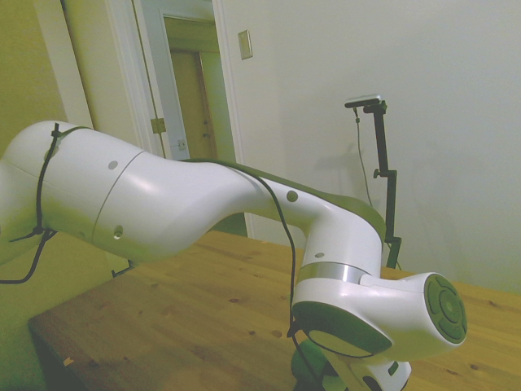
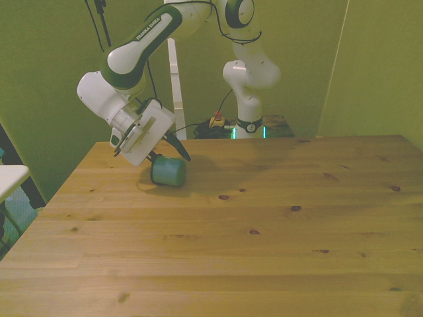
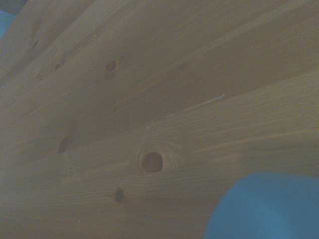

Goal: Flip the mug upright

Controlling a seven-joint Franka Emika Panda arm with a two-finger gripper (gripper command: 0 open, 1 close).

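The teal-green mug rests on the wooden table, near the far edge on the front view's left. Which way its mouth faces I cannot make out. My gripper leans down over it from the front view's left, open. One dark finger stands beside the mug's right side and the other at its left, both close to its top. In the wrist view the mug is a blurred blue-green patch over bare wood. In the side view the arm's wrist hides the gripper and most of the mug.
A white surface juts in beyond the table's edge on the front view's left. A small box with a red button sits behind the table's far edge, beside the robot's base. A doorway shows in the side view.
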